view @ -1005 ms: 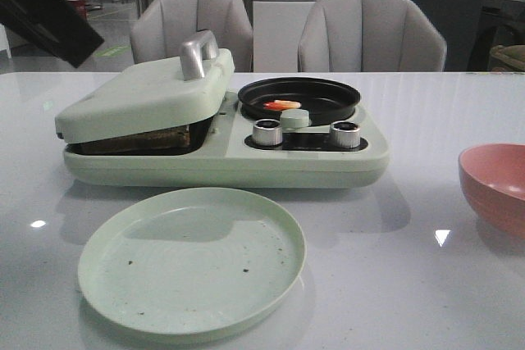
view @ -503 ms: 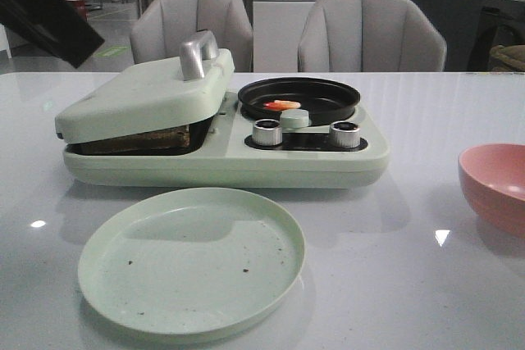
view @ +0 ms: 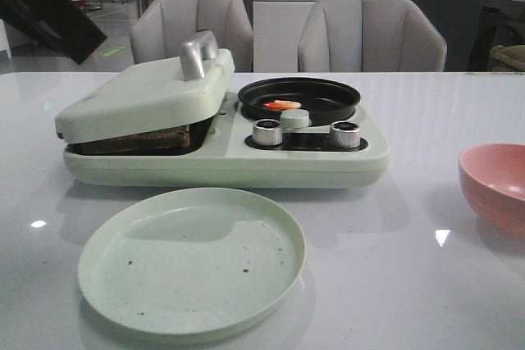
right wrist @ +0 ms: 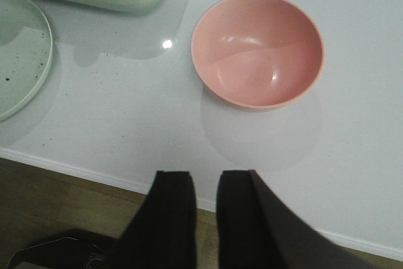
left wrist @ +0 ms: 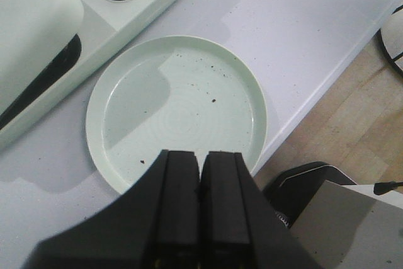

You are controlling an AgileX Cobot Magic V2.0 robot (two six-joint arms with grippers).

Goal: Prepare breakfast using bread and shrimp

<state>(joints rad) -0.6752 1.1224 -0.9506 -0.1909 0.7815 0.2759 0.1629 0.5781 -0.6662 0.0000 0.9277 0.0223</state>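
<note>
The table (view: 426, 276), glossy white, fills the lower frame of the front view. At centre left sits the cooker (view: 221, 157), smooth mint-green plastic with rounded corners. Its lid (view: 139, 100) is propped slightly open over the bread (view: 135, 138), a dark brown edge showing in the gap, so toasting looks under way. At centre is the round black pan (view: 299, 97) with the small orange-red shrimp (view: 281, 105) curled inside. Both foods are loaded; serving appears to be what is left. The round mint plate (view: 193, 260), lower left, carries only dark crumbs. A matte pink bowl (view: 496, 186) at right edge looks bare. Two ribbed metal knobs (view: 267, 132) front the pan. The left gripper (left wrist: 200, 206) is pressed closed on nothing above the plate's rim; the right gripper (right wrist: 204, 209) stands slightly parted, holding nothing, near the bowl.
</note>
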